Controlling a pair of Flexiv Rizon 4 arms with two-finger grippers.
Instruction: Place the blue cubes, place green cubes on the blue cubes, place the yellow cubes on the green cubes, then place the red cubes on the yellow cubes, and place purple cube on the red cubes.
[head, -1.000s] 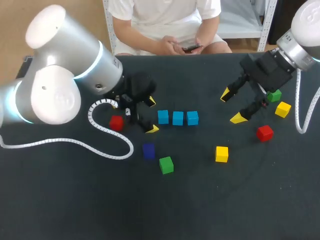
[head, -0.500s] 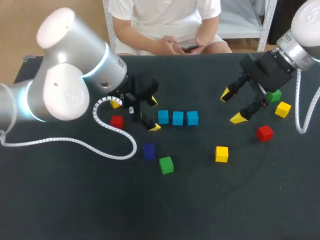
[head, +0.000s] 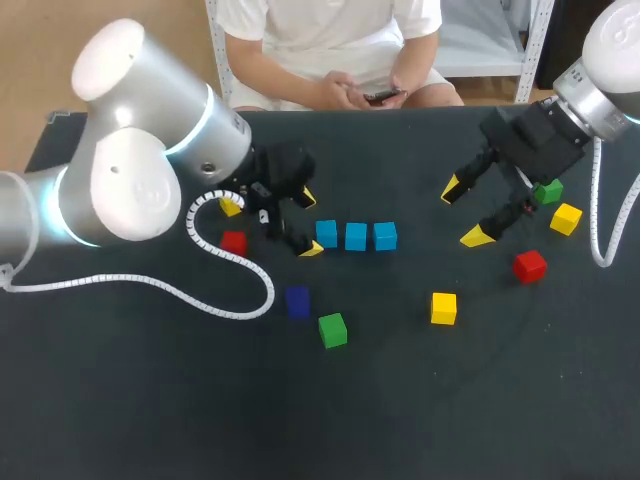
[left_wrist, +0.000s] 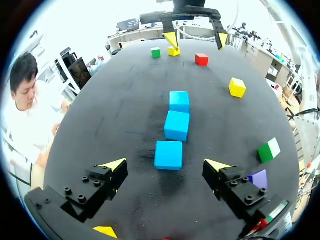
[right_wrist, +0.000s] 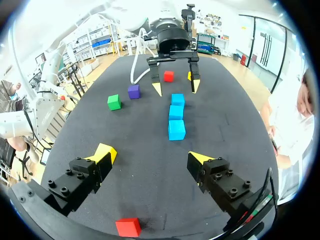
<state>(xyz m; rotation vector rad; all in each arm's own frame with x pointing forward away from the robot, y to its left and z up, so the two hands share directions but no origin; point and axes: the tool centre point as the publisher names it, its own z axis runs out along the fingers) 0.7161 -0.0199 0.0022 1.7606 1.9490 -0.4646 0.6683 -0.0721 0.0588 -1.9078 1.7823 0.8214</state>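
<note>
Blue cubes (head: 356, 237): three in a straight row at centre frame, close together, nothing stacked on them yet.
Left gripper (head: 309, 223): fingers spread wide, empty, just beside the row's left end (a sideways drift would likely shove the end cube out of line).
Green cube (head: 332, 330): lower centre, near the purple cube (head: 297, 301); a careless descent could clip the purple one.
Right gripper (head: 463, 212): spread, empty, right of centre.
Second green cube (head: 547, 191): upper right, tucked by the right wrist beside a yellow cube (head: 566, 218); awkward to grasp cleanly.
Cable (head: 188, 225): loops beside the red cube (head: 233, 243); could drag it.
</note>
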